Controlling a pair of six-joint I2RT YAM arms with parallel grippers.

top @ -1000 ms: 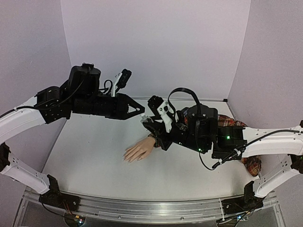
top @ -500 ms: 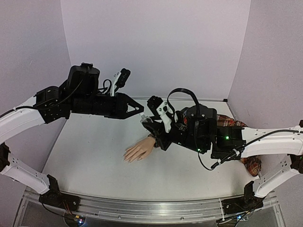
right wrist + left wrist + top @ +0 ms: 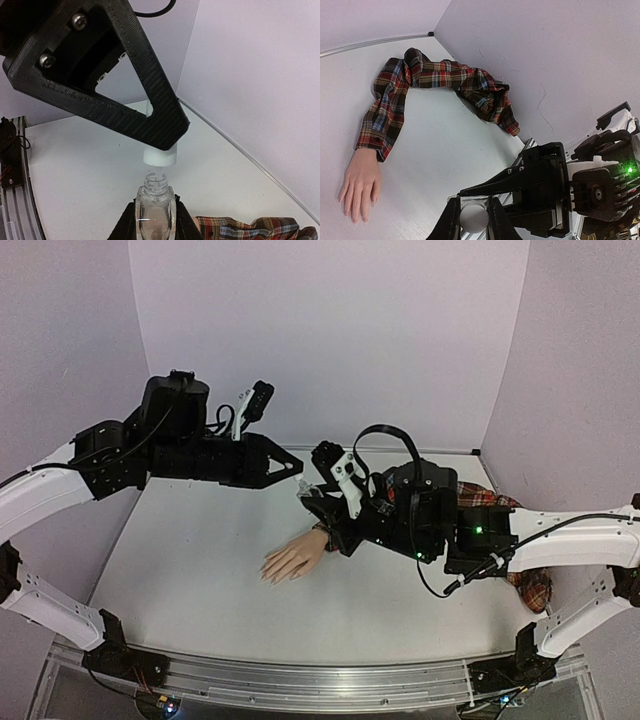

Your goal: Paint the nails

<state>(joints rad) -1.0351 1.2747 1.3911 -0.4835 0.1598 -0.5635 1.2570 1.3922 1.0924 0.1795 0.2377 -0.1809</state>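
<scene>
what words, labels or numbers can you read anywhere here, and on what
None can be read in any view.
The bottle is clear glass with no label showing.
The cap is plain white.
The sleeve bears only plaid.
The one sign is a green light, without lettering.

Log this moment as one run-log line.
right gripper: shut on clear bottle | left gripper: shut on white cap, just above bottle's open neck | mannequin hand: flat on table, untouched
</scene>
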